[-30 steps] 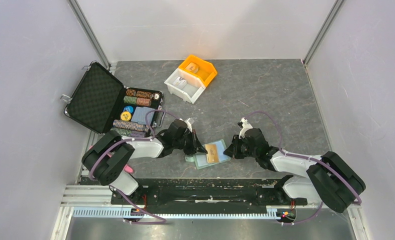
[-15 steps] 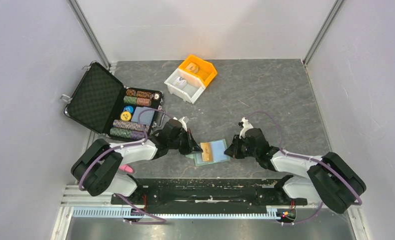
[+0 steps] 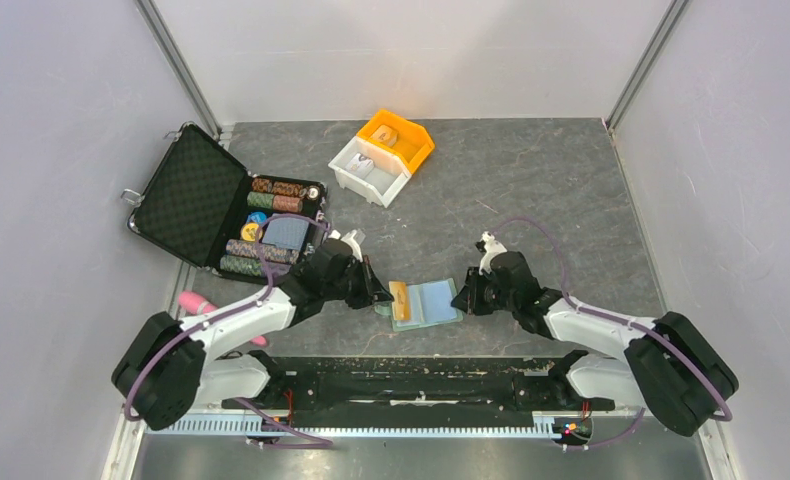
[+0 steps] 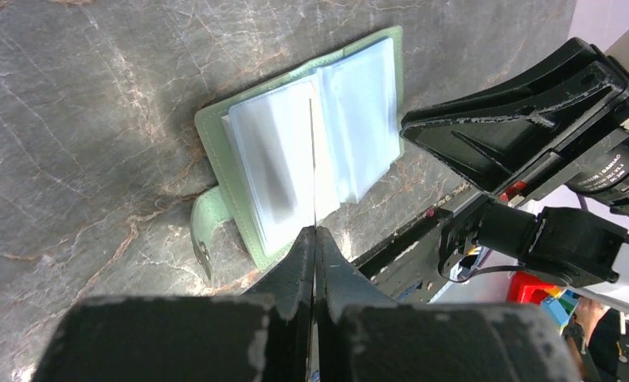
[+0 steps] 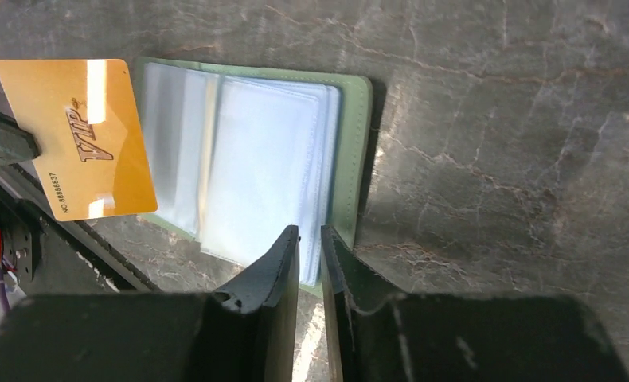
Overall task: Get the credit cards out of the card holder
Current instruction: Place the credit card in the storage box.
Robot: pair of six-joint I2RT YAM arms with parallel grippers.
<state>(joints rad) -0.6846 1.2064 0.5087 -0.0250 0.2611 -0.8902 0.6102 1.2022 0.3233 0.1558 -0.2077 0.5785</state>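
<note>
The card holder [image 3: 429,304] lies spread flat on the dark table, pale green with clear pockets [image 4: 275,159] [image 5: 248,171]. My left gripper [image 3: 379,293] [image 4: 315,232] is shut on an orange credit card [image 3: 401,297], held upright over the holder's left part. That card shows edge-on [image 4: 312,151] in the left wrist view and face-on, marked VIP [image 5: 76,135], in the right wrist view. My right gripper [image 3: 463,297] [image 5: 310,232] sits at the holder's right edge, its jaws a narrow slit apart with nothing between them. No other card shows.
A black foam-lined case [image 3: 186,195] with poker chips [image 3: 271,195] stands open at the back left. A white bin [image 3: 369,170] and an orange bin [image 3: 399,138] sit further back. A pink object [image 3: 196,301] lies beside the left arm. The black rail [image 3: 421,372] borders the front.
My left gripper has drawn back to the left with the orange card, which is now raised over the holder's left part. The right jaws have parted slightly.
</note>
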